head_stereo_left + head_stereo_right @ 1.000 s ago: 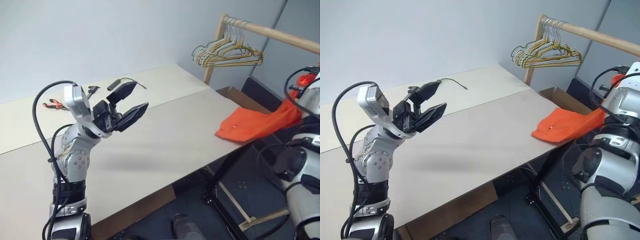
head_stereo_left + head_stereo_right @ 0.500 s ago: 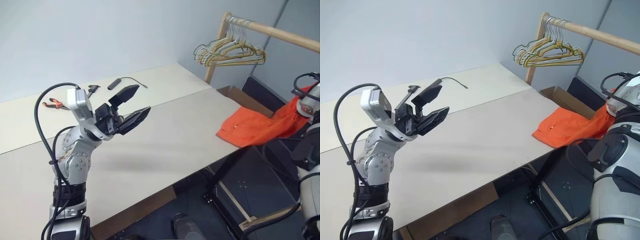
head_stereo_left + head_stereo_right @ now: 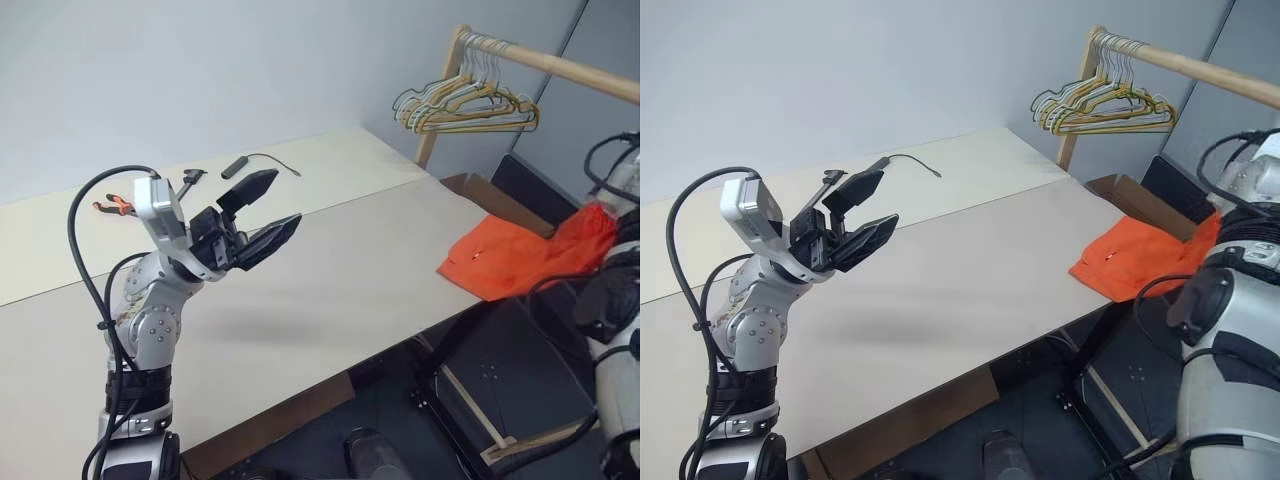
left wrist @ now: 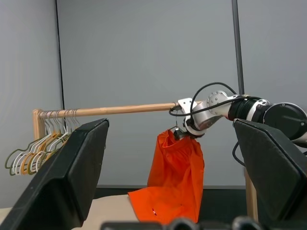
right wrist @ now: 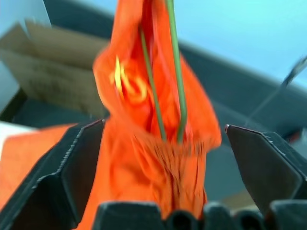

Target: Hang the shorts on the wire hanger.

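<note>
The right gripper (image 5: pixel 163 211) stands with its two fingers spread wide, and the orange shorts (image 5: pixel 158 143) hang in the gap between them, touching neither finger as far as the right wrist view shows. Two thin greenish wires (image 5: pixel 175 72) run down into the bunched waistband, likely strands of the wire hanger, though its full shape cannot be made out. From the left wrist view, the shorts' (image 4: pixel 175 182) upper end is gathered right at the right gripper under the wooden rail (image 4: pixel 110 110), while the lower part drapes down onto the edge of the table (image 3: pixel 330 270). That suggests the garment is meant to stay up on the wire, not in a grip.

The left gripper (image 3: pixel 270 212) is held raised over the table, well apart from the shorts, fingers spread and holding nothing; it seems parked, out of the way.

Counted: one pair of shorts, one rail, one bunch of spare hangers (image 3: pixel 465 100) at the rail's end, too many to count, and a few small tools (image 3: pixel 190 180) beyond the left gripper.
</note>
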Action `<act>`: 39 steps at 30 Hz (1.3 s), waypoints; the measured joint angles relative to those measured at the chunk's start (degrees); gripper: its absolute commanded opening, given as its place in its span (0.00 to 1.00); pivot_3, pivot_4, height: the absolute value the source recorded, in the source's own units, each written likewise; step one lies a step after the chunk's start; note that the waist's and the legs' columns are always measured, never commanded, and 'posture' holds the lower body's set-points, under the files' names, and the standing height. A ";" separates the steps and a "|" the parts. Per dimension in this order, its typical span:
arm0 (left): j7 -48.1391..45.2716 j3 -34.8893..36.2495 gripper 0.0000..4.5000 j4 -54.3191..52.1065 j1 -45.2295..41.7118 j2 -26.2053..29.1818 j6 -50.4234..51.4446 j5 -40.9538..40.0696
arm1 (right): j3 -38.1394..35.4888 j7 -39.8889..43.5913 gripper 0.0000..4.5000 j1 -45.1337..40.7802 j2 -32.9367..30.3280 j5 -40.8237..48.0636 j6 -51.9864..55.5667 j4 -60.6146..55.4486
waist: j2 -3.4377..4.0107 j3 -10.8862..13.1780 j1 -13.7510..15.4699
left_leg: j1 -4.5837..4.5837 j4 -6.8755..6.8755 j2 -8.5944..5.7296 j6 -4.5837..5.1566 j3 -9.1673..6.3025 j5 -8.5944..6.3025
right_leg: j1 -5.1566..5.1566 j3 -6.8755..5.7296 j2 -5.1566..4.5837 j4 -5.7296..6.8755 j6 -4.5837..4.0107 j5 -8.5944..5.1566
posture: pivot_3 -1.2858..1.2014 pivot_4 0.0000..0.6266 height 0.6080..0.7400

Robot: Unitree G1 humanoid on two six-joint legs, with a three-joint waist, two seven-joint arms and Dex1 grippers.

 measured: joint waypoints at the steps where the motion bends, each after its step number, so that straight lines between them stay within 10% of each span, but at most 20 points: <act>1: 0.01 0.00 1.00 0.00 0.00 0.00 0.00 0.01 | 1.24 -0.20 1.00 0.32 0.46 -0.51 0.04 -2.01 | 0.00 0.00 0.04 | 0.00 0.00 0.00 -0.01 0.00 0.00 | 0.00 0.00 0.00 0.01 0.00 0.00 | 0.42 0.00 1.00; 7: 0.34 0.03 1.00 0.00 0.00 0.04 0.00 0.37 | 9.79 -0.38 1.00 4.73 1.99 -6.99 -1.70 -11.80 | 0.01 -0.01 0.26 | -0.01 0.01 -0.01 -0.13 0.00 0.08 | 0.00 -0.01 -0.01 0.01 0.01 0.00 | 0.42 0.00 1.00; 20: 6.58 6.66 1.00 -4.98 8.82 9.52 2.84 2.71 | 26.28 25.89 1.00 14.24 7.27 -10.79 -17.33 -24.08 | 0.03 -0.02 0.74 | 0.24 0.00 0.13 -0.15 0.02 0.08 | -0.02 0.09 0.11 0.37 0.04 0.01 | 0.48 0.00 1.00; 39: 11.87 22.10 1.00 -22.07 39.14 15.73 6.33 0.01 | 37.55 67.62 1.00 26.99 11.06 -6.25 -37.41 -38.49 | -0.01 -0.02 16.15 | -0.21 -0.53 0.19 -1.50 0.03 0.32 | -0.72 -0.60 0.09 0.40 -0.60 -0.15 | 0.59 0.00 1.00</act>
